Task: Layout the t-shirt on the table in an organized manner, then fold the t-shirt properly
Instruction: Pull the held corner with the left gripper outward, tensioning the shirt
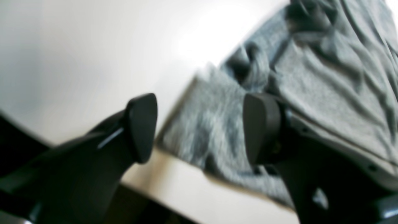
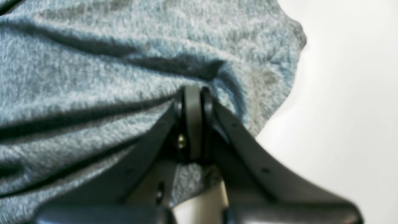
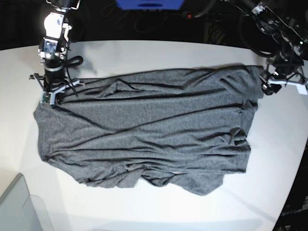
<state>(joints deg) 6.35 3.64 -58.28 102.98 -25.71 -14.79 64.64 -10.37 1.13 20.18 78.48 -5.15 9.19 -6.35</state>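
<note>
The dark grey t-shirt [image 3: 149, 130] lies spread and wrinkled across the white table [image 3: 144, 53]. At the shirt's upper left corner in the base view, my right gripper [image 3: 48, 97] is shut on the cloth. The right wrist view shows its jaws [image 2: 193, 93] pinching a fold of the t-shirt [image 2: 93, 77] near the edge. My left gripper [image 3: 267, 86] is at the shirt's upper right corner. In the left wrist view it [image 1: 201, 127] stands open, with blurred t-shirt [image 1: 326, 77] cloth lying beyond the gap and nothing gripped.
A translucent grey bin corner [image 3: 19, 207] sits at the lower left of the base view. The table's dark edge [image 1: 18, 146] runs close behind the left gripper. Cables and a blue object [image 3: 149, 4] lie beyond the far edge.
</note>
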